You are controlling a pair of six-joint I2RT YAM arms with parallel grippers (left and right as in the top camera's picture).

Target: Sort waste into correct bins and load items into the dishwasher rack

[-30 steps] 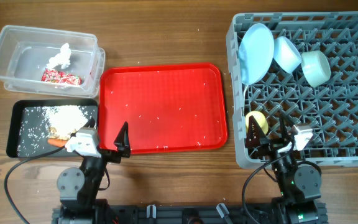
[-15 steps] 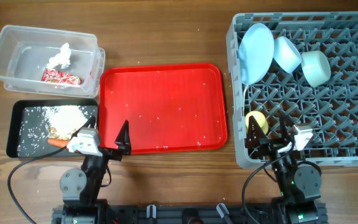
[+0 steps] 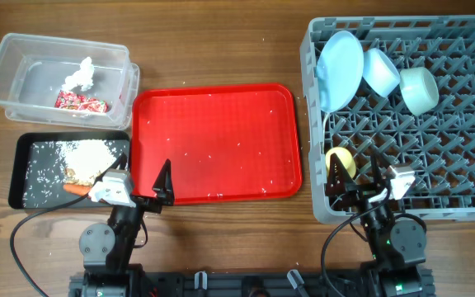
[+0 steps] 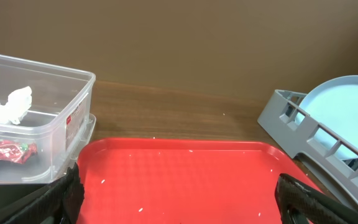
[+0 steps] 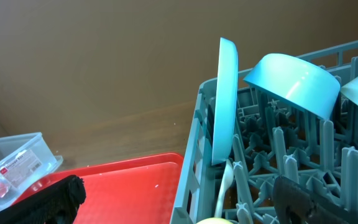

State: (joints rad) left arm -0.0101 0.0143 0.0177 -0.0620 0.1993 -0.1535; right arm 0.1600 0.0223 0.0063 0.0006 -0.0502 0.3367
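The grey dishwasher rack (image 3: 452, 177) on the right holds the light blue plate (image 3: 339, 70) on edge, the light blue bowl (image 3: 380, 72), the pale green bowl (image 3: 418, 89), the yellow cup (image 3: 340, 160) and the white spoon (image 5: 224, 183). The clear tub (image 3: 23, 49) holds the white tissue (image 3: 81, 76) and the red wrapper (image 3: 81, 102). The black tray (image 3: 21, 161) holds rice crumbs (image 3: 89, 153) and the carrot (image 3: 74, 188). My left gripper (image 3: 134, 186) is open and empty at the red tray's near edge (image 4: 182, 205). My right gripper (image 3: 357, 183) is open and empty over the rack's near left corner (image 5: 176, 208).
The flat red serving tray (image 3: 213, 107) lies between the bins and the rack, with a few stray rice grains on it. The rack's wall (image 4: 297, 118) rises at the right of the left wrist view. Bare wooden table lies beyond.
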